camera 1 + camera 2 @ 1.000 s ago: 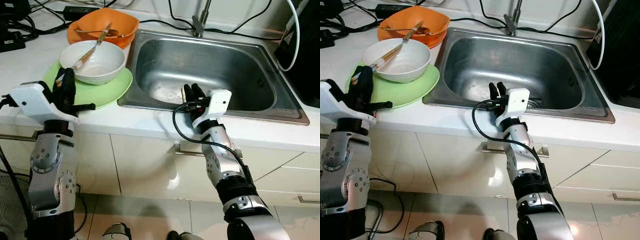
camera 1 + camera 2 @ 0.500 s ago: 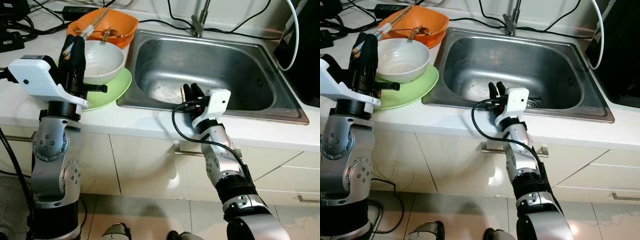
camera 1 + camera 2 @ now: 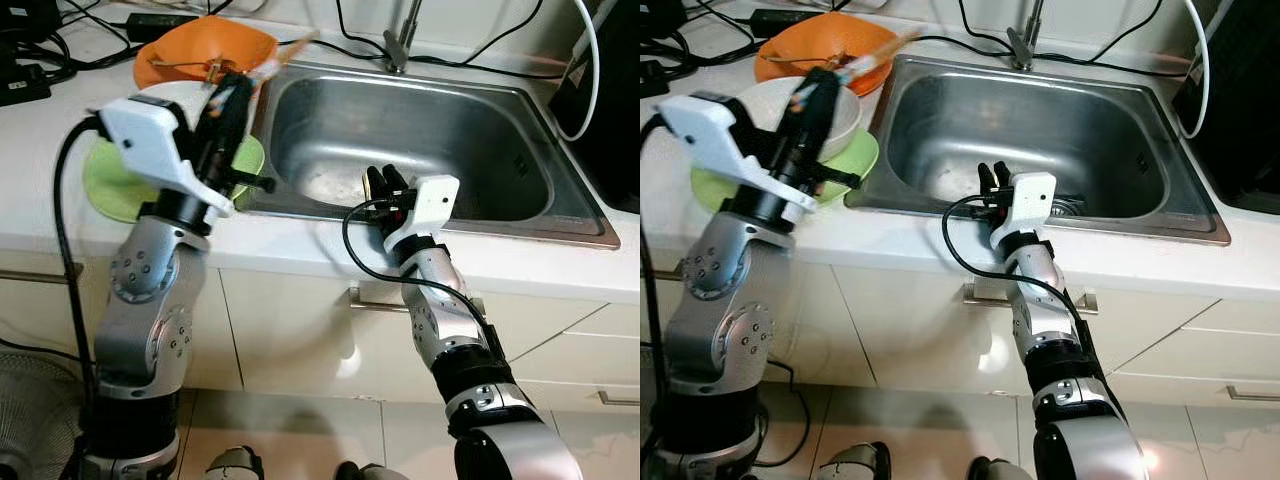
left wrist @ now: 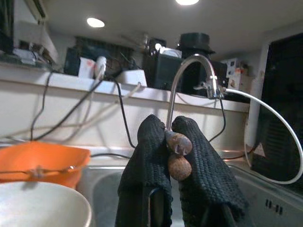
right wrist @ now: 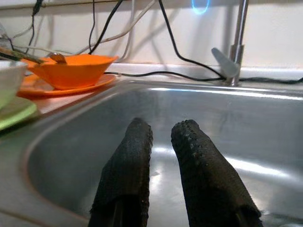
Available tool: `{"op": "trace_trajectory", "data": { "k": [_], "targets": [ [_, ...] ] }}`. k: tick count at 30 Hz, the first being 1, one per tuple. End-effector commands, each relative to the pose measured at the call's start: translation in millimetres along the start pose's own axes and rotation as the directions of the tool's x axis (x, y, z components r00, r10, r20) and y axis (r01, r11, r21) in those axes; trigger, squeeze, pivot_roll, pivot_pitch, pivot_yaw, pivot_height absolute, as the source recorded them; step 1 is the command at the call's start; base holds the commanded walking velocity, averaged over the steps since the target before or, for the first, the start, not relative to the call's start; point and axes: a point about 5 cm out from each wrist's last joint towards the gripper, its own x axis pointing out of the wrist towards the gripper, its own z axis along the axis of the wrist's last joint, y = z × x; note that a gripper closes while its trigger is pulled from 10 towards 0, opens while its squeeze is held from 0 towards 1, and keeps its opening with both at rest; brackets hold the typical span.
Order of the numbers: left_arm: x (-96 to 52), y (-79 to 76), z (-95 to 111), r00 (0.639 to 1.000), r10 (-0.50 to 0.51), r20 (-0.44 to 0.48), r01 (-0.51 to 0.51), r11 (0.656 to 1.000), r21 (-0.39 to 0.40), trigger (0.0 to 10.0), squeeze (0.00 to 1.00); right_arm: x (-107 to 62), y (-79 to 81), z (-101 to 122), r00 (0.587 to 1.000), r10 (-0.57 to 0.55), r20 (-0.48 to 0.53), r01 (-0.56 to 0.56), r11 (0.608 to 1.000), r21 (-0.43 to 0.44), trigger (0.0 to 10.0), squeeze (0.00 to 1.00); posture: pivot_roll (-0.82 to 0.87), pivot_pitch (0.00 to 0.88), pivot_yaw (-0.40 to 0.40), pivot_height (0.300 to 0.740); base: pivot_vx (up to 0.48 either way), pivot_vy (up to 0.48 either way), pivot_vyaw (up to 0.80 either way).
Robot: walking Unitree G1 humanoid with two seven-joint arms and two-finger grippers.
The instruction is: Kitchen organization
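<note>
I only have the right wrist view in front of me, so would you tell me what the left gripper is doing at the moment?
Observer: The left gripper is shut on a pair of wooden chopsticks, held above the counter by the left rim of the stainless steel sink.
Operator: Thank you. Is the white bowl at the edge of my view standing on anything?
Observer: Yes, the white ceramic bowl sits on a round light-green plate.
Operator: And which way do the chopsticks point?
Observer: Their far ends slant toward the sink's back-left corner, passing beside the orange bowl.
</note>
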Motion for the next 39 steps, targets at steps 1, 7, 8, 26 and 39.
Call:
{"op": "trace_trajectory", "data": {
  "k": [1,7,8,26,39],
  "targets": [
    [5.9,-5.9,-5,0.999,-0.037,-0.020,0.036,0.999,-0.027,10.0,0.00,2.9,-6.5,3,1.000,-0.014,0.001,0.014,1.000,-0.028,10.0,0.00,0.17,0.089,-0.061,0.740,0.000,0.000,0.00],
    [12.4,-13.4,-17,0.992,-0.095,-0.086,0.088,0.993,-0.074,10.0,0.00,11.6,-20.5,14,0.999,-0.037,0.023,0.039,0.992,-0.124,10.0,1.00,0.16,0.065,-0.050,0.740,0.000,0.000,0.00],
    [12.3,-14.9,-20,0.989,-0.106,-0.098,0.098,0.992,-0.082,10.0,0.00,12.3,-21.3,15,0.999,-0.033,0.026,0.037,0.988,-0.148,10.0,1.00,0.16,0.062,-0.048,0.740,0.000,0.000,0.00],
    [13.3,-40.2,-36,0.969,-0.212,-0.131,0.182,0.962,-0.205,10.0,0.00,23.8,-25.5,34,0.996,0.047,0.073,-0.005,0.870,-0.492,10.0,1.00,0.15,0.039,-0.037,0.740,0.000,0.000,0.00],
    [10.3,-43.7,-39,0.958,-0.236,-0.163,0.202,0.958,-0.202,10.0,0.00,23.4,-17.2,30,0.993,0.076,0.088,-0.010,0.807,-0.590,10.0,1.00,0.15,0.043,-0.036,0.740,0.000,0.000,0.00]
  ]
}}
